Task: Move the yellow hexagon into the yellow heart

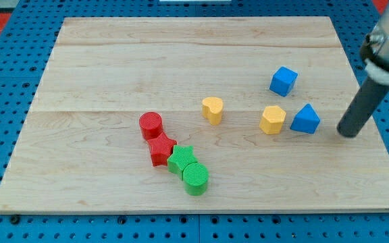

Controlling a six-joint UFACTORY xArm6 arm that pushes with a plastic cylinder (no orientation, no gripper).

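Yellow hexagon (273, 120), right of centre beside the blue triangle (306, 119), looks light, rigid and slippery, best shoved on its right face toward the yellow heart (213, 109); my tip (347, 133), holding nothing, sits at far right.

Yellow hexagon (273, 120) lies apart, to view's right of yellow heart (213, 109).

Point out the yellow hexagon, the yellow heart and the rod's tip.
yellow hexagon (273, 119): camera view, middle of its top face.
yellow heart (213, 109): camera view, centre of the block.
my tip (348, 132): camera view, rod's very end, to the view's right of the blue triangle (306, 119).
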